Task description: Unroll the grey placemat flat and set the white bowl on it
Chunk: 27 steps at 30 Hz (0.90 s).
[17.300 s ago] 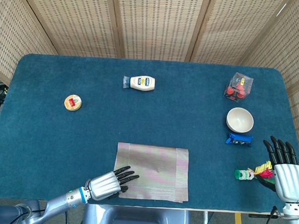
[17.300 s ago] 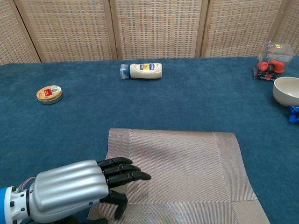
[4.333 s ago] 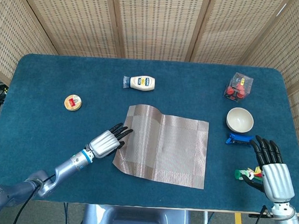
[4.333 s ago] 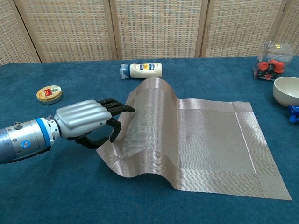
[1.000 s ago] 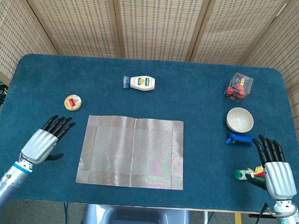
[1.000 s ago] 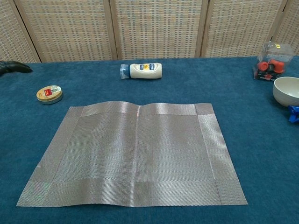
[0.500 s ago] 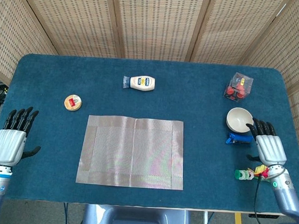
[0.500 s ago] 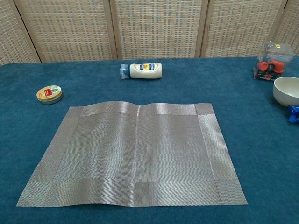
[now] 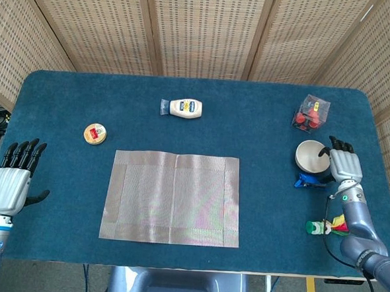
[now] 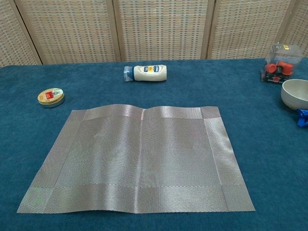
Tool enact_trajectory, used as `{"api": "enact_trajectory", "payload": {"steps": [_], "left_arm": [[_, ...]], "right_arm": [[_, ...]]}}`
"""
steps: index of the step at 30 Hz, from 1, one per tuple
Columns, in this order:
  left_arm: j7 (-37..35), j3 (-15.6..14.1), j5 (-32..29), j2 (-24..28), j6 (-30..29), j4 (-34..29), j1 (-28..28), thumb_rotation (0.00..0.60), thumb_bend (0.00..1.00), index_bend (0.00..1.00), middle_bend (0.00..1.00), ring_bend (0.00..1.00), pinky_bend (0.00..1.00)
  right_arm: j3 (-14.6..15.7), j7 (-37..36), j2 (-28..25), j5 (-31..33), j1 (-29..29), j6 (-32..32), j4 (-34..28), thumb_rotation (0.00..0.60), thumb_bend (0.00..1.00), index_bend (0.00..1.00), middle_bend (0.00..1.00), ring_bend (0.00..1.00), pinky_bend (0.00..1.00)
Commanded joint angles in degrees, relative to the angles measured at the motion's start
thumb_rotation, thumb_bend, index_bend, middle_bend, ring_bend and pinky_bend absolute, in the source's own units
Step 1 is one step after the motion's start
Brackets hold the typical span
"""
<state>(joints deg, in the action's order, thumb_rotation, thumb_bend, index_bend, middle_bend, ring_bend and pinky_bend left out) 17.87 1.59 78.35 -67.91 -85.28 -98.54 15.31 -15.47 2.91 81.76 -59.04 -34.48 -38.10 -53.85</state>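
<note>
The grey placemat (image 9: 170,197) (image 10: 137,162) lies unrolled and nearly flat in the middle of the blue table, with a faint crease down its centre. The white bowl (image 9: 309,156) (image 10: 294,94) stands upright on the table at the right, apart from the mat. My right hand (image 9: 343,163) is right beside the bowl's right rim, fingertips at the rim; whether it grips the bowl I cannot tell. My left hand (image 9: 11,180) hangs open over the table's left end, fingers spread, holding nothing. Neither hand shows in the chest view.
A mayonnaise bottle (image 9: 185,108) lies at the back centre, and a small round tin (image 9: 95,134) sits left of the mat. A clear box of red items (image 9: 311,113) stands behind the bowl. A blue packet (image 9: 310,181) and colourful rings (image 9: 326,226) lie in front of it.
My right hand has moved forward from the rings to the bowl's right rim. My left hand has moved up and left from the mat to above the left end of the table. The mat has been unrolled.
</note>
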Motion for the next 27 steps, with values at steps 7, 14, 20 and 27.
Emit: {"api": "enact_trajectory", "payload": {"steps": [7, 14, 20, 27], "left_arm": [[-0.59, 0.61, -0.02, 0.15, 1.11, 0.17, -0.16, 0.6, 0.0, 0.0, 0.0, 0.0, 0.0], [-1.09, 1.16, 0.23, 0.29, 1.56, 0.32, -0.47, 0.6, 0.0, 0.0, 0.0, 0.0, 0.0], [-1.43, 1.62, 0.17, 0.39, 2.1, 0.33, -0.6, 0.6, 0.0, 0.0, 0.0, 0.0, 0.0], [-2.06, 1.9, 0.49, 0.72, 2.56, 0.12, -0.77, 0.6, 0.0, 0.0, 0.0, 0.0, 0.0]], "right_arm": [[0.36, 0.28, 3.08, -0.15, -2.48, 1.48, 2.91, 0.6, 0.15, 0.45, 0.0, 0.0, 0.0], [1.27, -0.17, 4.91, -1.46, -3.09, 0.98, 4.82, 0.6, 0.4, 0.56, 0.0, 0.0, 0.0], [2.18, -1.13, 5.6, -3.82, -3.09, -0.71, 5.9, 0.6, 0.51, 0.64, 0.0, 0.0, 0.0], [3.42, -3.39, 2.95, -8.91, -1.8, -6.14, 0.78, 0.6, 0.53, 0.68, 0.0, 0.0, 0.0]]}}
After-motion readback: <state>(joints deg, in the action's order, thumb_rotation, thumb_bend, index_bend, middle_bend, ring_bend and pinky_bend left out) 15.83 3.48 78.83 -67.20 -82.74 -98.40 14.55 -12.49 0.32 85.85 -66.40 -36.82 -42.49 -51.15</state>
